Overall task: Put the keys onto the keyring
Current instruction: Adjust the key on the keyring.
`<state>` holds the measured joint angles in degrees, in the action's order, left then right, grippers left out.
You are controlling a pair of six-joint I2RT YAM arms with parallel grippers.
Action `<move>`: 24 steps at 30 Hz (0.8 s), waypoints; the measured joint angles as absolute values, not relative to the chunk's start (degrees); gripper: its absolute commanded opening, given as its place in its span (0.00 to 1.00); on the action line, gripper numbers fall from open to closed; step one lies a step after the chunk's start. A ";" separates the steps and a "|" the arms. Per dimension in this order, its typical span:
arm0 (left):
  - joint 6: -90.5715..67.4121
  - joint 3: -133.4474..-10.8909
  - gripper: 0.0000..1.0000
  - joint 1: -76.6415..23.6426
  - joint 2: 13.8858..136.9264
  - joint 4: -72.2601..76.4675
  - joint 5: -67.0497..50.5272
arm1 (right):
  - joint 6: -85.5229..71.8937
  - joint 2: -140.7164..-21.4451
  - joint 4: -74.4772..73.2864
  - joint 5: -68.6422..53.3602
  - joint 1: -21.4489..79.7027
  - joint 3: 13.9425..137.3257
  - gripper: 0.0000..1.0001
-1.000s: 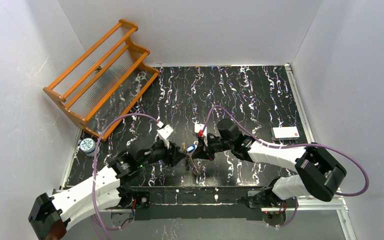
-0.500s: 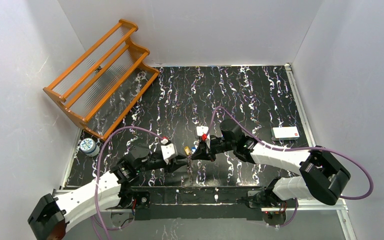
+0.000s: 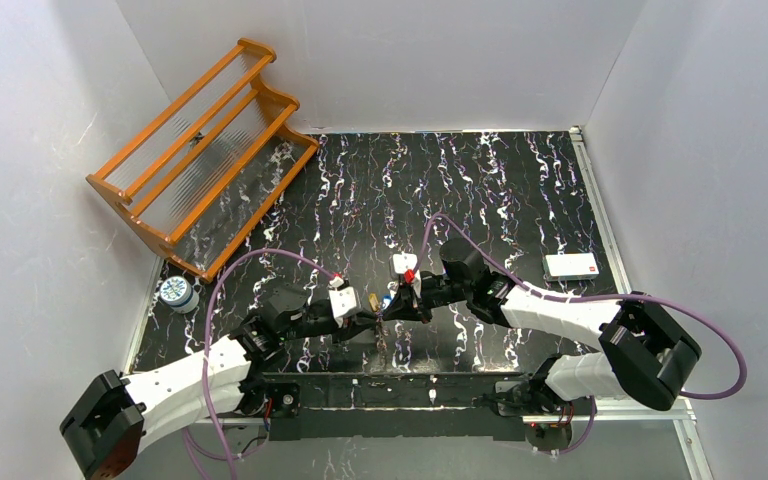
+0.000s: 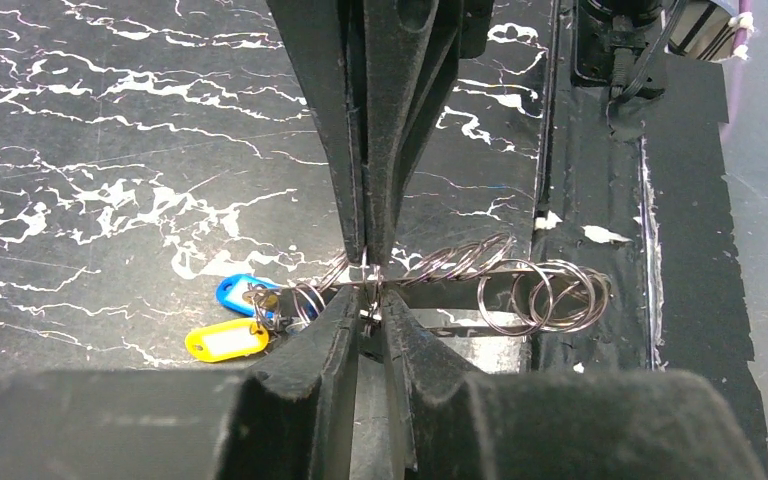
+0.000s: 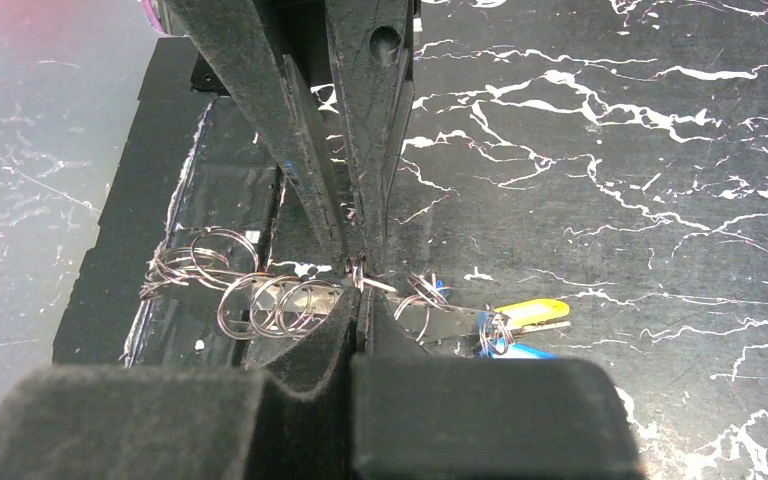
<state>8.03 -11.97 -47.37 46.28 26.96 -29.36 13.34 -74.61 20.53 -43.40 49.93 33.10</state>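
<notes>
The keyring (image 4: pixel 450 265) is a string of thin linked wire rings. It sits at the middle of the tabletop (image 3: pixel 480 180), close to its near edge, stretched between the two arms. Its loose end of bunched rings reaches toward the near edge. At its far end hang a blue key (image 4: pixel 235 292) and a yellow key (image 4: pixel 225 342), side by side and just apart.

The right jaws are pressed together on one ring near the middle of the string. The left jaws meet them tip to tip at the same spot, with only a narrow gap that has ring wire in it; whether they press on it I cannot tell.

A white box (image 3: pixel 571 265) lies well to the right. A small round tin (image 3: pixel 175 292) stands at the left edge, with an orange wooden rack (image 3: pixel 200 140) leaning in the far left corner.
</notes>
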 measured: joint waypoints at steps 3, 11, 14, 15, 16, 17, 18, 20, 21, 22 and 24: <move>7.86 -11.97 0.12 -47.37 46.17 27.22 -28.69 | 13.50 -74.61 20.53 -43.66 49.93 33.10 0.01; 6.50 -12.19 0.00 -47.37 47.16 27.75 -27.38 | 13.67 -74.61 20.47 -43.68 49.89 33.10 0.01; 5.87 -12.53 0.00 -47.37 47.90 27.83 -26.96 | 13.72 -74.61 20.27 -43.62 49.87 33.10 0.01; 5.56 -12.75 0.00 -47.37 48.10 27.77 -26.72 | 13.72 -74.61 20.29 -43.53 49.82 33.10 0.01; 5.23 -12.93 0.00 -47.37 48.27 27.70 -26.35 | 13.74 -74.61 20.29 -43.46 49.80 33.10 0.05; 4.86 -13.02 0.00 -47.37 48.34 27.64 -26.00 | 13.72 -74.61 20.32 -43.35 49.71 33.10 0.10; 4.34 -13.17 0.00 -47.37 48.36 27.42 -25.63 | 13.72 -74.61 20.34 -43.18 49.67 33.10 0.17; 3.57 -13.61 0.00 -47.37 48.38 26.68 -24.77 | 13.63 -74.61 20.29 -42.78 49.67 33.10 0.29; 3.18 -14.15 0.00 -47.37 48.45 25.91 -24.25 | 13.54 -74.61 20.27 -42.52 49.67 33.10 0.33; 2.87 -14.96 0.00 -47.37 48.49 24.82 -23.68 | 13.43 -74.61 20.27 -42.24 49.67 33.10 0.36; 2.76 -17.15 0.00 -47.37 48.71 22.13 -22.90 | 13.56 -74.41 20.23 -41.39 49.69 33.10 0.42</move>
<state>2.76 -17.15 -47.37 48.71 22.13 -22.90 13.56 -74.41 20.23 -41.39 49.69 33.10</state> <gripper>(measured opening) 0.018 0.342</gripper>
